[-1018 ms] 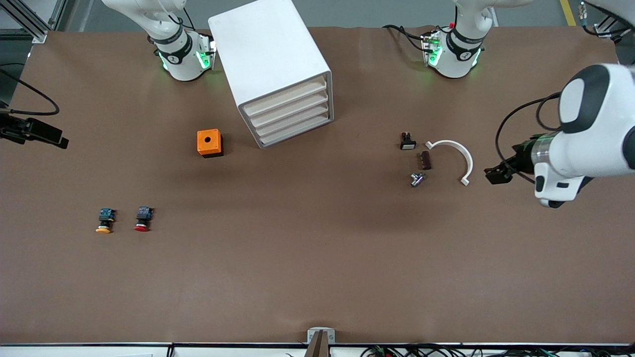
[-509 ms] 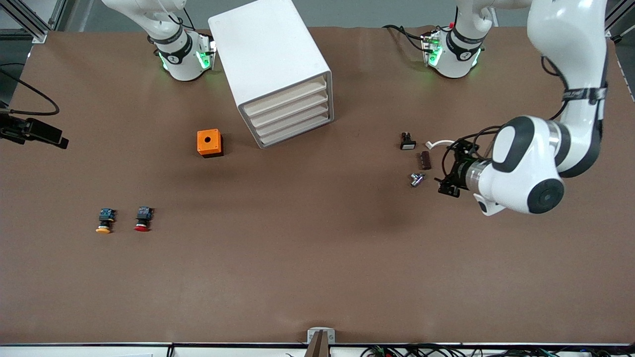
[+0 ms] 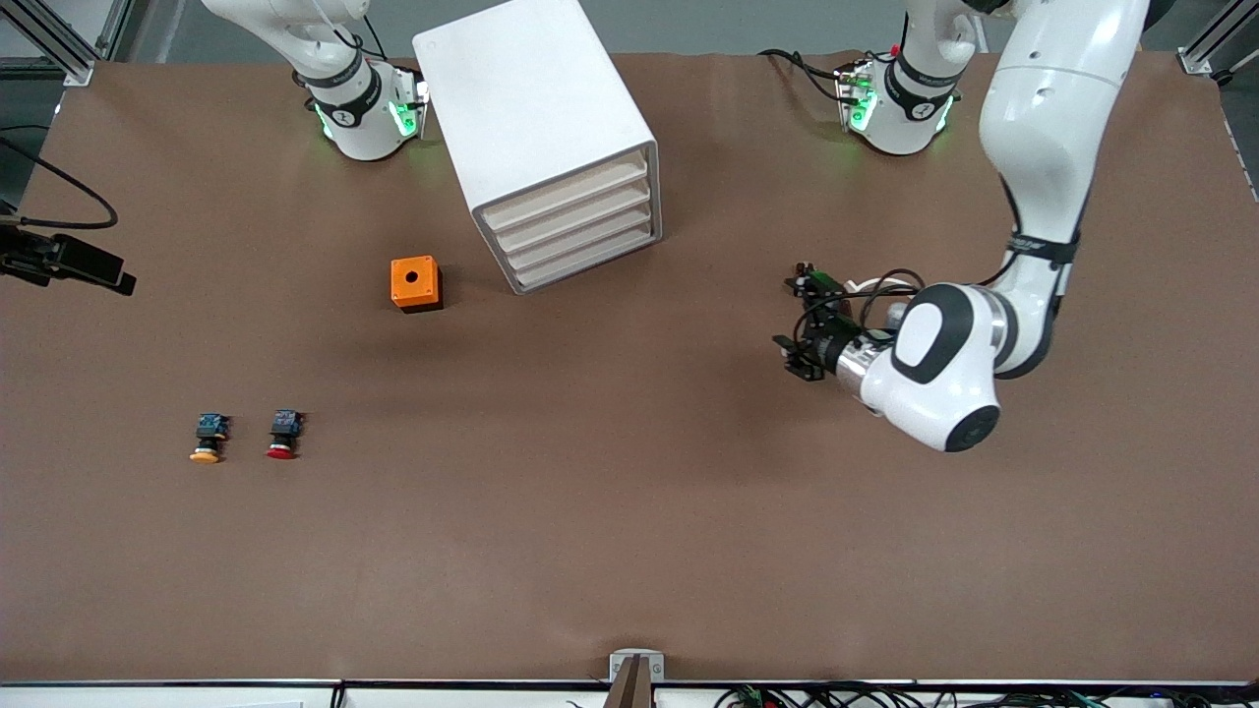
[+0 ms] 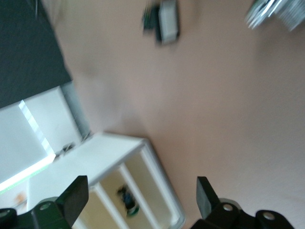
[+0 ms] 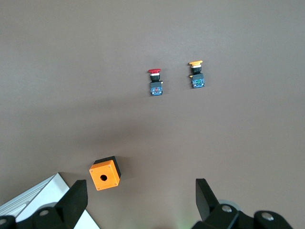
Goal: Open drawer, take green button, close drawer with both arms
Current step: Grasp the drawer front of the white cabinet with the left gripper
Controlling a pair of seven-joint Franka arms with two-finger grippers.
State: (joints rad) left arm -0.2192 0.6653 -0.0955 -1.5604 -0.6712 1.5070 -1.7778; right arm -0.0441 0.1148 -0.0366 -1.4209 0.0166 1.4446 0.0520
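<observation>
The white drawer cabinet (image 3: 541, 128) stands at the robots' edge of the table, its four drawers (image 3: 575, 231) shut. In the left wrist view a green-capped button (image 4: 129, 204) shows blurred inside one drawer of the cabinet (image 4: 109, 157). My left gripper (image 3: 799, 356) hangs open and empty over the small parts toward the left arm's end, pointed at the cabinet; its fingers frame the drawers in the left wrist view (image 4: 140, 191). My right gripper (image 5: 140, 191) is open and empty, high over the table; in the front view its fingers show at the left edge.
An orange box (image 3: 415, 283) with a hole sits beside the cabinet, also in the right wrist view (image 5: 105, 174). A red-capped button (image 3: 283, 433) and a yellow-capped one (image 3: 208, 438) lie nearer the front camera. A black switch (image 3: 807, 280) and white curved piece (image 3: 875, 287) lie under the left arm.
My left arm has swung from the table's end toward the middle; its gripper has passed over the white curved piece and small parts toward the cabinet. The right arm waits unmoved.
</observation>
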